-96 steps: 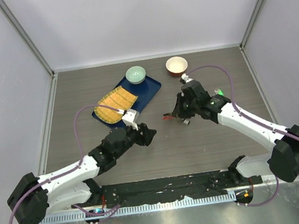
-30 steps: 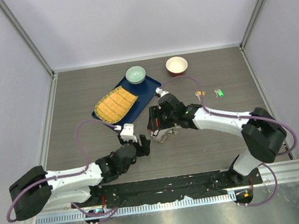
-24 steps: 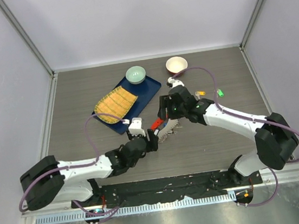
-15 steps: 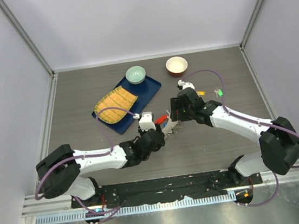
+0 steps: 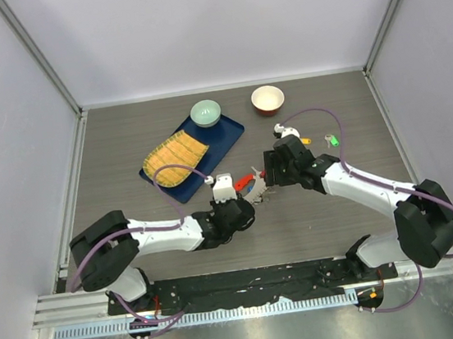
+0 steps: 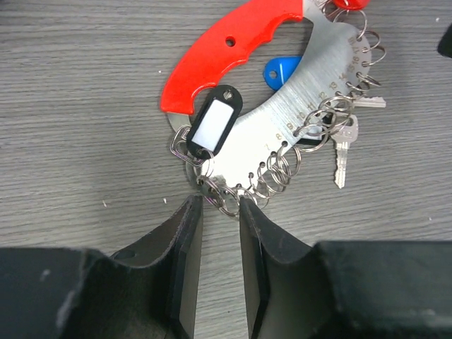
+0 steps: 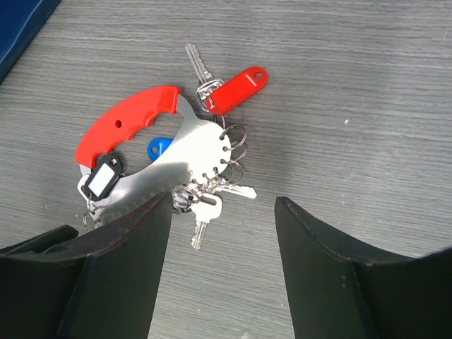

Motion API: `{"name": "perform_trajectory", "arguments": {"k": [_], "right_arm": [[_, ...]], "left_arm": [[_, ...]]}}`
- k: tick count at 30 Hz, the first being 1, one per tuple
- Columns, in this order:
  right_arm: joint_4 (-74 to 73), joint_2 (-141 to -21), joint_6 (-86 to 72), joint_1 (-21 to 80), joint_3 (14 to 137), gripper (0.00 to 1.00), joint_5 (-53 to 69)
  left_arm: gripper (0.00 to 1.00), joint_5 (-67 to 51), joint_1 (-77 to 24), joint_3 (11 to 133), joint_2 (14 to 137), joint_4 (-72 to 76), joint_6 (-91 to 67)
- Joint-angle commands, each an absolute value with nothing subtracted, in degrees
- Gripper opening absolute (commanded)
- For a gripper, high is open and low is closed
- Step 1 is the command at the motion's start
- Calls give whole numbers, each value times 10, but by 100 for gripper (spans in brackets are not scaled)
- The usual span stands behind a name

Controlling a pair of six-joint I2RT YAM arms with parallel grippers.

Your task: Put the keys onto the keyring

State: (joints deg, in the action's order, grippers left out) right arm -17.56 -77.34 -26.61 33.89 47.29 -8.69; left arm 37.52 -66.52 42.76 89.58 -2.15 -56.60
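From above, we make out the keyring [image 5: 251,185] only as a red-and-silver speck on the worktop [image 5: 108,151] between the two arms, whose wrists leave most of it in view. The left wrist view gives what that one cannot: a red handle [image 6: 233,49] on a silver plate [image 6: 311,92] edged with holes and small rings, with a black tag [image 6: 214,128], a blue tag [image 6: 281,69] and silver keys [image 6: 342,152] hanging off it. There the left claw [image 6: 215,212] has its fingers a narrow gap apart, tips either side of the lowest rings; whether they pinch them we cannot tell. The right wrist view shows in full a red tag [image 7: 236,88] that the left view cuts off. It also shows the right claw [image 7: 222,205] spread wide, with nothing between its fingers and the keyring lying flat just beyond them. Around this, left to right from above, we see a blue tray [image 5: 226,132] carrying a yellow mat [image 5: 175,157], with a green bowl [image 5: 205,112] at its far corner. Next comes an orange bowl [image 5: 267,98]. Last, a yellow key [image 5: 304,140] and a green key [image 5: 332,141] lie loose just right of the right wrist, apart from the keyring.
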Motion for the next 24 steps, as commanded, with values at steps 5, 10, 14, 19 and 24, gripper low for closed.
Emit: {"name": "perform_trajectory", "arguments": {"k": [5, 10, 14, 19, 24], "right_arm": [[-154, -749, -256, 331, 460, 66, -79], [-149, -747, -254, 330, 457, 66, -75], [-145, -750, -256, 329, 454, 66, -62], [-142, -751, -255, 328, 451, 66, -57], [-140, -751, -256, 327, 452, 66, -52]], "left_arm": [[28, 413, -668, 453, 923, -25, -587], [25, 421, -668, 447, 925, -27, -595], [25, 431, -667, 446, 929, -23, -596], [26, 443, -666, 444, 929, -23, -599], [28, 445, -666, 447, 926, -38, -607]]}}
